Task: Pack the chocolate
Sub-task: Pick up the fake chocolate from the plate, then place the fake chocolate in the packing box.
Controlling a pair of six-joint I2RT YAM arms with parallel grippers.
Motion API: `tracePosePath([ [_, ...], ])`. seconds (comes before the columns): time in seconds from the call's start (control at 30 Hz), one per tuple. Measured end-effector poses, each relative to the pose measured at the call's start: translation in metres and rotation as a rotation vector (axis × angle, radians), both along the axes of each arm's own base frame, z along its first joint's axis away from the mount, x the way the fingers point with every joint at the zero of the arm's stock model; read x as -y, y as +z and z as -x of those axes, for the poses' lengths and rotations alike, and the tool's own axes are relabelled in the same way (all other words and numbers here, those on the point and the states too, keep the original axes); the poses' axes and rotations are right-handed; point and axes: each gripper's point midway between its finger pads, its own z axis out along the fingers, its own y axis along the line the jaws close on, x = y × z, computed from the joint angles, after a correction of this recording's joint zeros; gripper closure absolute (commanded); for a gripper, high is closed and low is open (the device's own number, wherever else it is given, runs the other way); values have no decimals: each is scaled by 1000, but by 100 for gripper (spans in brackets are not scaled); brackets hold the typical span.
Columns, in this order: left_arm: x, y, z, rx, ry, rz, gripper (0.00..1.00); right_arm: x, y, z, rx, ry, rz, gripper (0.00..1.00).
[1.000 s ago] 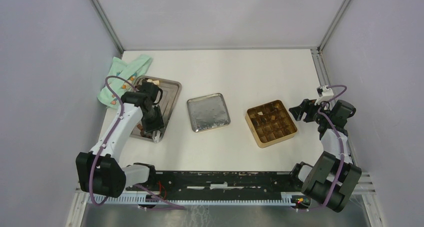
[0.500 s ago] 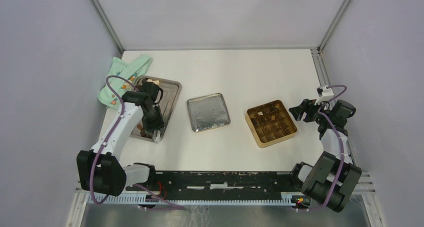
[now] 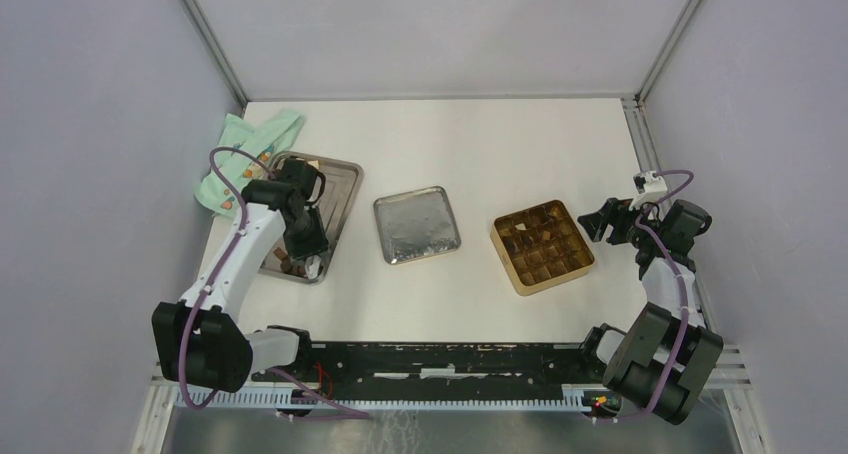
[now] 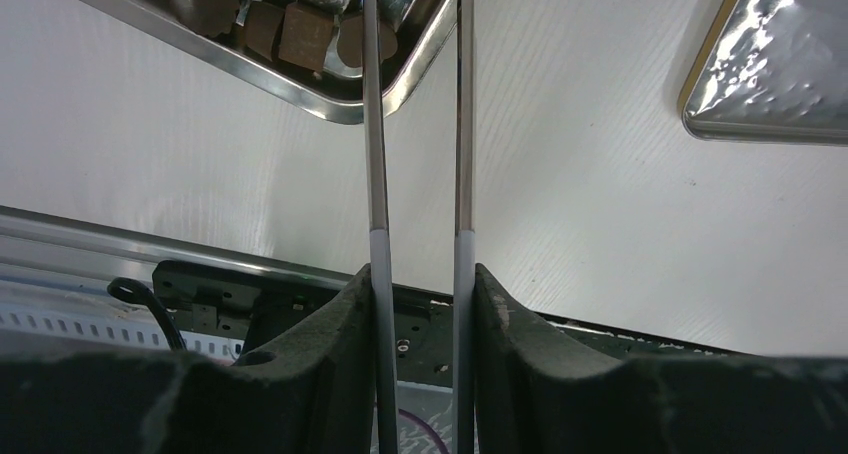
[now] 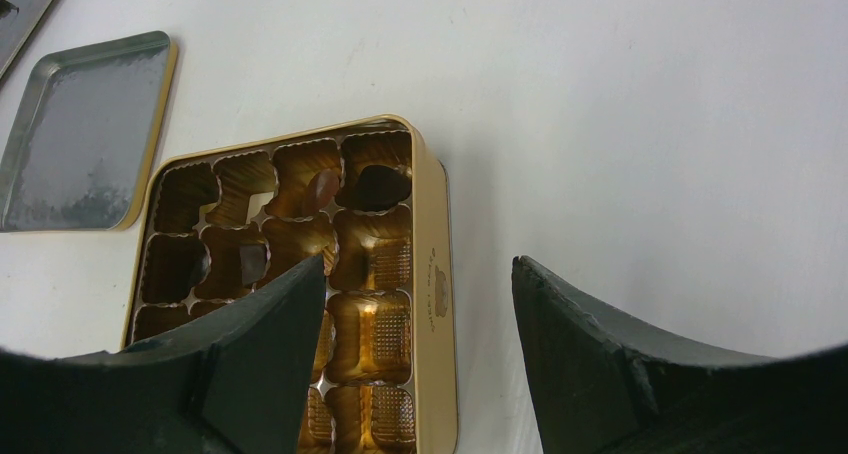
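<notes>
Brown chocolate (image 4: 305, 34) chunks lie in a steel tray (image 3: 345, 199) at the left; its corner (image 4: 345, 109) shows in the left wrist view. My left gripper (image 3: 306, 246) (image 4: 420, 274) hovers over the tray's near end, shut on long metal tweezers (image 4: 372, 174). The tweezer arms stand slightly apart and their tips run out of the frame above the tray. The gold tin (image 3: 543, 246) (image 5: 432, 274) sits at the right, with a few pieces of chocolate (image 5: 380, 186) in its compartments. My right gripper (image 3: 602, 220) (image 5: 419, 262) is open beside the tin's right edge, holding nothing.
The tin's silver lid (image 3: 417, 224) (image 4: 770, 64) (image 5: 85, 134) lies flat between tray and tin. A green cloth (image 3: 250, 154) is bunched at the back left beside the tray. The black base rail (image 3: 450, 359) runs along the near edge.
My left gripper has shifted slightly over the tray's near end and squeezed the tweezers a little closer. The right arm has not moved.
</notes>
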Motion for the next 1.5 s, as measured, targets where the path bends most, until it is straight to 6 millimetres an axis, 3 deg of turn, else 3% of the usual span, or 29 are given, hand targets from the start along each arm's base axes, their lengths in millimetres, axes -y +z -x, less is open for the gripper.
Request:
tracePosePath([
  [0.4, 5, 18, -14, 62, -3, 25, 98, 0, 0, 0, 0, 0, 0, 26],
  [0.6, 25, 47, -31, 152, -28, 133, 98, 0, 0, 0, 0, 0, 0, 26],
  [0.77, 55, 68, -40, 225, -90, 290, 98, 0, 0, 0, -1, 0, 0, 26],
  [0.97, 124, 92, -46, 318, -282, 482, 98, 0, 0, 0, -1, 0, 0, 26],
  [1.13, 215, 110, -38, 378, -506, 645, 98, 0, -2, 1, -10, -5, -2, 26],
  [1.33, 306, 109, -30, 366, -681, 748, 98, 7, -7, 0, -32, -42, 18, 26],
  [1.5, 362, 101, -25, 350, -776, 772, 98, 12, -13, 2, -63, -78, 35, 26],
])
